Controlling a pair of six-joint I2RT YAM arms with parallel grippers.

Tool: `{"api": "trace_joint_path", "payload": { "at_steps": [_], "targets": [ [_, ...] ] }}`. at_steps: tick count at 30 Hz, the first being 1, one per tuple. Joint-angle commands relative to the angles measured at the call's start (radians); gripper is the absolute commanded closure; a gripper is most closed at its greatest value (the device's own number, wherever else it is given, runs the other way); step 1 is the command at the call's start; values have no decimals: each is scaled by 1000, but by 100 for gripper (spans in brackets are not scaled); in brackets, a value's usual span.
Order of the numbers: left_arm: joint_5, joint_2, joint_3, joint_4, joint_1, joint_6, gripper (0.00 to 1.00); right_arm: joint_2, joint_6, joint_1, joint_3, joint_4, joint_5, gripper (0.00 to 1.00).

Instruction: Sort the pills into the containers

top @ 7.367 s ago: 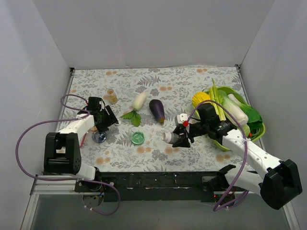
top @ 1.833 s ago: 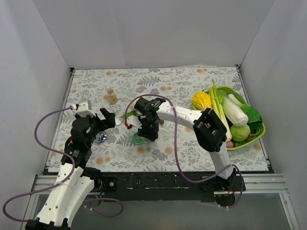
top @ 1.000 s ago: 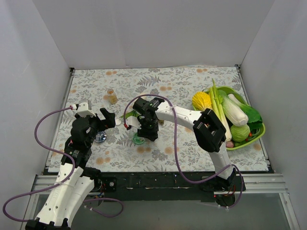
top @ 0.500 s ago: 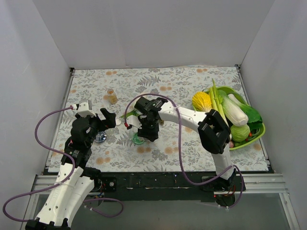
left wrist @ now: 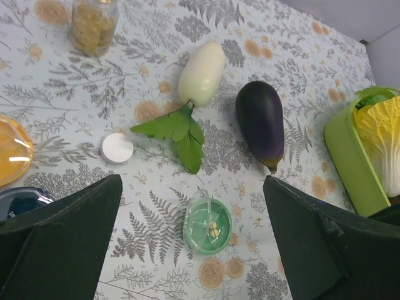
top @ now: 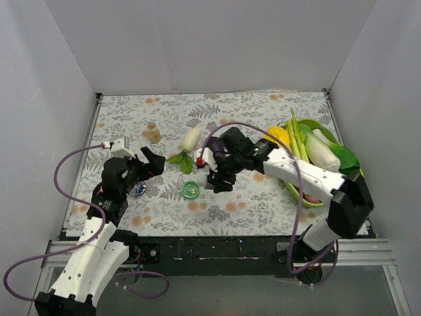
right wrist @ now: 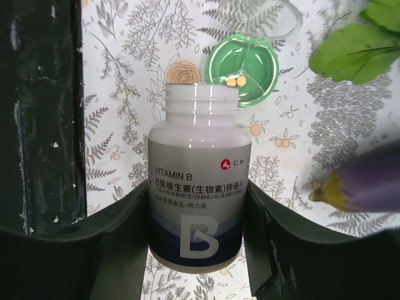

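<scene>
Translucent glossy green dish (right wrist: 251, 53), frosted plastic bottle (right wrist: 199, 200)

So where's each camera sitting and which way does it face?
Top external: above, behind both arms, looking down at the floral table.
Left wrist: faces down at a glossy purple eggplant; open left gripper frames it.
Right wrist: faces down; right gripper holds a white plastic vitamin bottle.
All share the round green translucent dish.

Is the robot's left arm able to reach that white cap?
Probably yes: the left arm hovers close by, jaws wide open and empty, and the white cap lies bare, nothing covering it.
</scene>
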Motion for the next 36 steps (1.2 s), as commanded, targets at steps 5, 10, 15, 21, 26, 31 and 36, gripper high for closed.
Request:
{"api": "trace_joint_path", "payload": {
  "at_steps": [5, 10, 15, 21, 26, 31, 36],
  "targets": [
    [158, 297, 103, -71, 109, -118, 2, -391, 75, -139, -342, 453, -353, 99],
    [143, 581, 187, -115, 123, -14, 3, -658, 167, -152, -621, 895, -367, 99],
    [114, 710, 260, -134, 103, 113, 18, -750, 273, -152, -764, 1101, -324, 99],
    [-13, 887, 324, -158, -2, 184, 26, -826, 341, -158, -855, 1150, -295, 99],
    [-162, 1003, 376, -181, -41, 179, 30, -863, 368, -184, -879, 1141, -294, 99],
    [-205, 1036, 405, -180, -49, 173, 31, -883, 376, -192, -893, 1132, -290, 99],
    [-198, 1081, 435, -175, -49, 192, 36, -893, 390, -199, -912, 1141, -290, 99]
  ]
}}
